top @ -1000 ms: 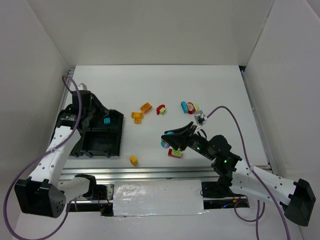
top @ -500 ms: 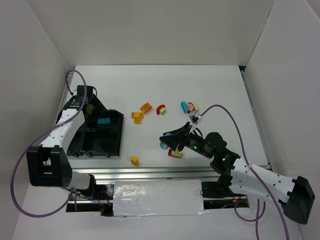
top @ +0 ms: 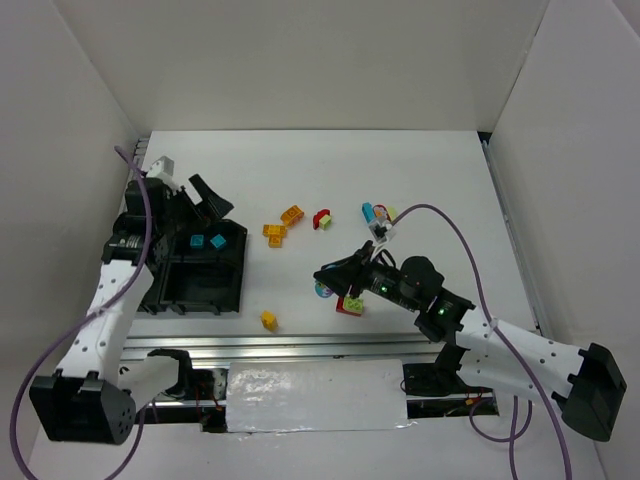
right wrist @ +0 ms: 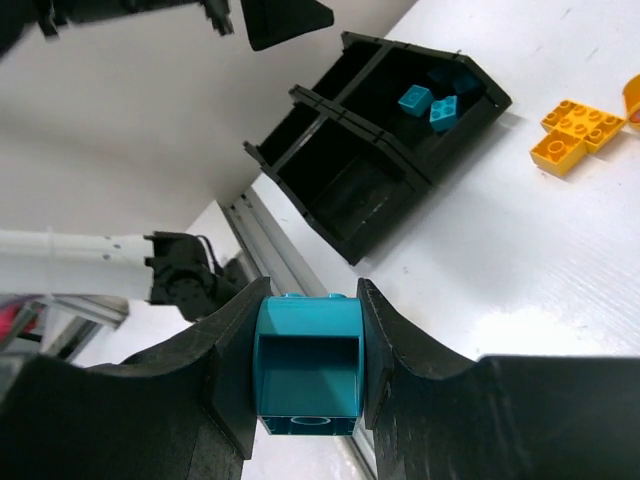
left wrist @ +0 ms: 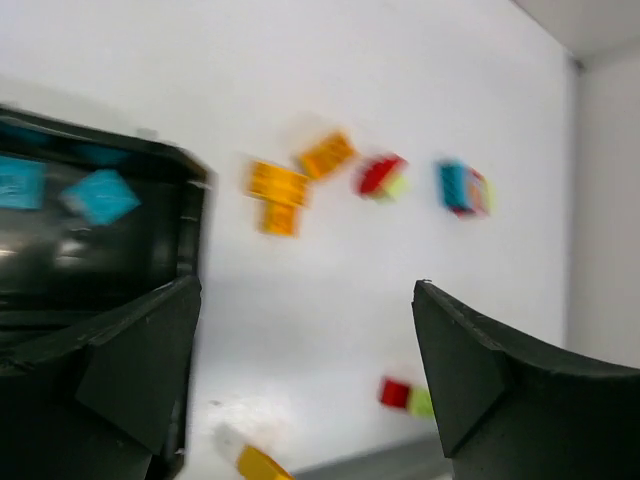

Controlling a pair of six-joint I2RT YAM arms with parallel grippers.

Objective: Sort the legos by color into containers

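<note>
The black tray (top: 170, 290) sits at the left, and two cyan legos (top: 206, 241) lie in its far right compartment. They also show in the left wrist view (left wrist: 100, 196) and the right wrist view (right wrist: 430, 105). My left gripper (top: 200, 205) hovers open over the tray's far edge, with nothing between its jaws (left wrist: 310, 380). At mid-table, my right gripper (top: 328, 280) is shut on a cyan lego (right wrist: 308, 365). Loose on the table lie orange legos (top: 283, 223), a red-green one (top: 322, 218), a cyan-red-green one (top: 377, 213), a red-green one (top: 350, 305) and a yellow one (top: 267, 320).
White walls close in the table on the left, the far side and the right. A metal rail (top: 300, 345) runs along the near edge. The right arm's purple cable (top: 440, 215) arcs over the table near the loose legos.
My left gripper went from partly open to wide open above the tray, where two cyan legos now show instead of one. My right gripper drifted slightly left, still holding its cyan lego.
</note>
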